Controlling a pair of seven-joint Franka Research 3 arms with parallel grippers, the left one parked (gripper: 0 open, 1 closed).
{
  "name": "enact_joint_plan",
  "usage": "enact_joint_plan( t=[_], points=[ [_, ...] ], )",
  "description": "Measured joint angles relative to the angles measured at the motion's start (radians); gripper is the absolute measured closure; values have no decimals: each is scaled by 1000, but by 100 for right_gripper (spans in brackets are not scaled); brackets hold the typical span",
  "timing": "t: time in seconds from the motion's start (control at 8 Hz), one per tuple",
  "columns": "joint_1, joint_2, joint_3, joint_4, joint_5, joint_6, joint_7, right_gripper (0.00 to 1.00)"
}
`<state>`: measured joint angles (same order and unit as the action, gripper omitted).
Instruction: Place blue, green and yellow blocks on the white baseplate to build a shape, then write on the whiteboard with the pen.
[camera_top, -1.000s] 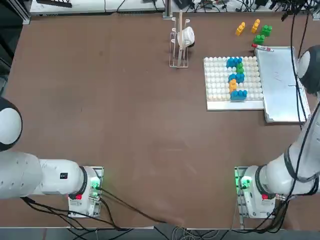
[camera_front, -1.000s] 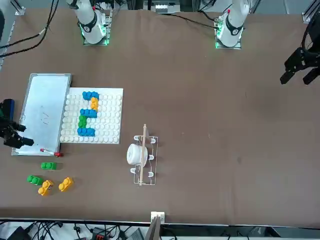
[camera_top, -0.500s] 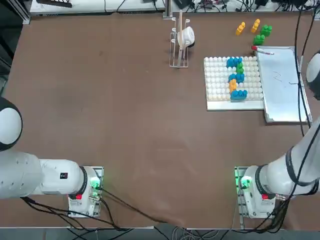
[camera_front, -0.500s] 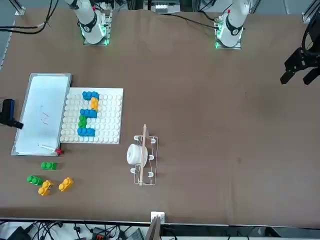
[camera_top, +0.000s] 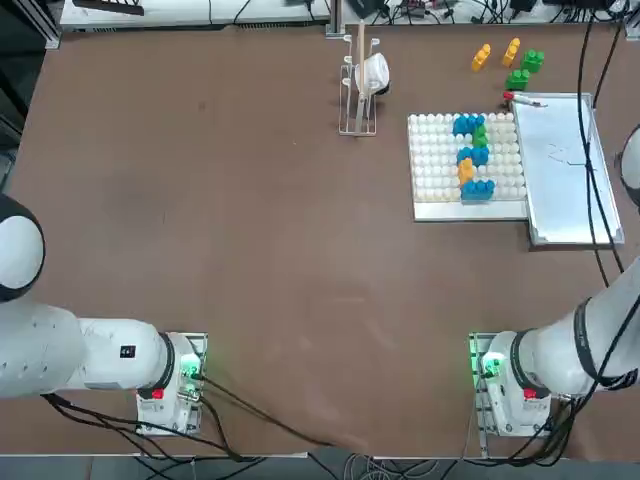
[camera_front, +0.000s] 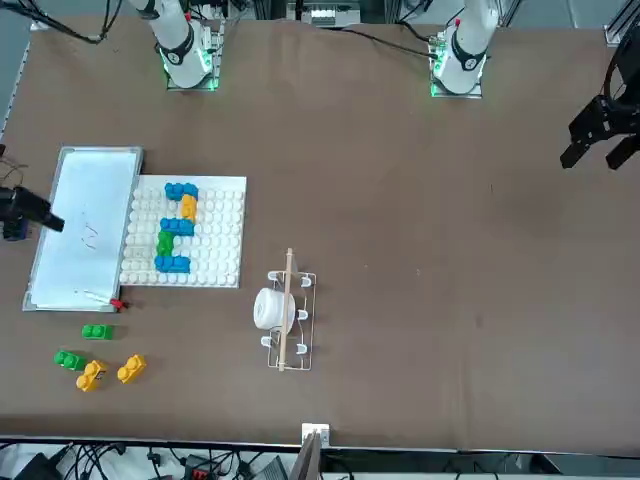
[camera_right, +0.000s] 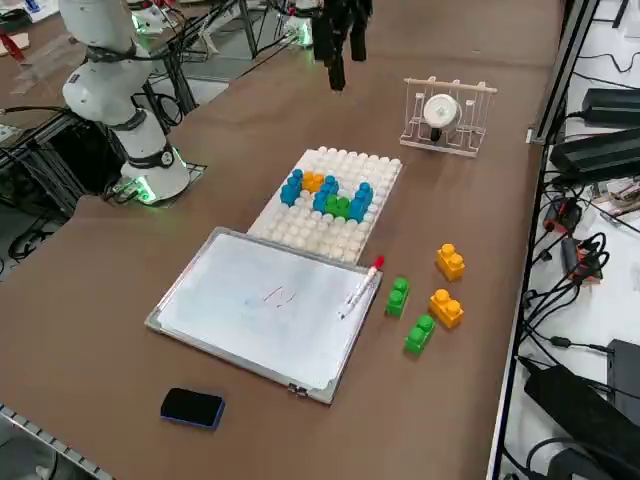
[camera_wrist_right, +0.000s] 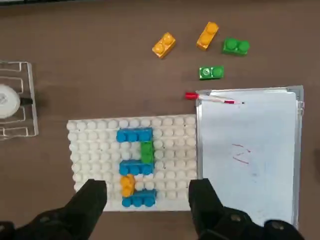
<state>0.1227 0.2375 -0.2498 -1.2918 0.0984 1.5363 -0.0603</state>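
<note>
Lying flat near the table's right edge, the whiteboard (camera_top: 565, 165) is the largest task item: one stiff framed board with faint red marks on it, best left where it sits. Beside it and touching its long side is the one white baseplate (camera_top: 432, 170), rigid and studded. The right gripper (camera_wrist_right: 147, 200) hangs high above the baseplate's near edge, fingers spread wide and holding nothing.

One pen (camera_wrist_right: 212, 98) lies across the whiteboard's far end, its red tip poking past the corner toward the baseplate. I judge it light, smooth and apt to roll, so a pinch across the middle of its barrel looks safest.

On the baseplate the blocks (camera_wrist_right: 135, 167) form a stepped shape: about three blue runs, one green piece and one orange piece, though the exact brick count is hard to tell. Four loose bricks lie beyond the board, two green (camera_wrist_right: 235, 46) and two yellow-orange (camera_wrist_right: 164, 44); they look light, hard, glossy, best gripped across their flat sides
</note>
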Motion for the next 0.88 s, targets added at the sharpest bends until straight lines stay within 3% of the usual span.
enact_joint_plan(
  t=[0.25,0.38,0.62,0.88],
  points=[
    [-82,-119,140,-113,-100,-14,0,0],
    [-97,-176,172,-178,-116,-15,5,0],
    [-105,-291,198,-295,-124,-15,18,0],
    [-105,-357,207,-343,-124,-26,20,0]
  ],
)
